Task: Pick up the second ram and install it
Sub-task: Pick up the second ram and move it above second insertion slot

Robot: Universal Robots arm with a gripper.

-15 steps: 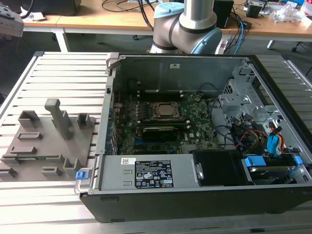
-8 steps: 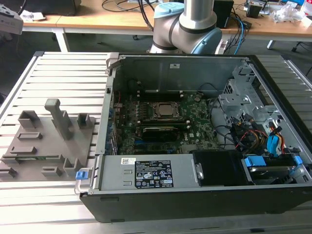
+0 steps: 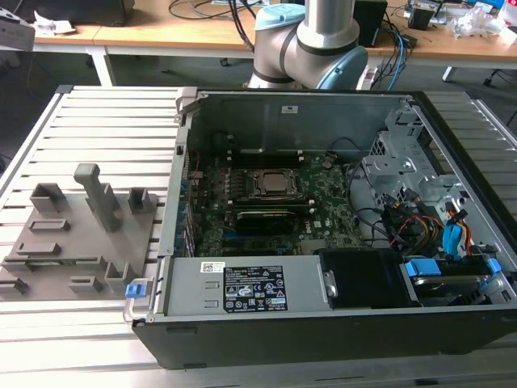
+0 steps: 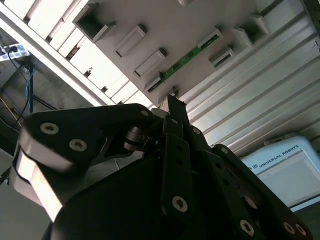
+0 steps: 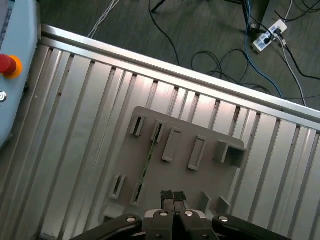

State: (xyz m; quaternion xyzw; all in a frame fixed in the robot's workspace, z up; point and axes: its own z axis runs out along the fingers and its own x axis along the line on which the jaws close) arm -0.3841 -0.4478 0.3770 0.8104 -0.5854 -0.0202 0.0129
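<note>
The second ram [image 4: 192, 52] is a thin green stick standing on edge in a slot of the grey slotted tray [image 4: 165, 25]. In the first wrist view the ram [image 5: 147, 161] shows as a narrow line across the tray [image 5: 210, 180]. My gripper [image 5: 173, 196] hangs above the tray, well clear of it, shut with nothing between its black fingers [image 4: 176, 117]. The ram lies a little to one side of the fingertips. In the exterior view the tray [image 3: 81, 242] sits on the slatted table at the exterior view's left, beside the open computer case with its green motherboard [image 3: 266, 202].
The open case [image 3: 323, 323] holds a power supply [image 3: 250, 287], a drive cage [image 3: 404, 174] and loose cables. The arm's base [image 3: 311, 40] stands behind the case. A grey pendant with a red button [image 5: 6, 65] lies at the table's edge. Cables and a power strip [image 5: 267, 37] lie on the floor.
</note>
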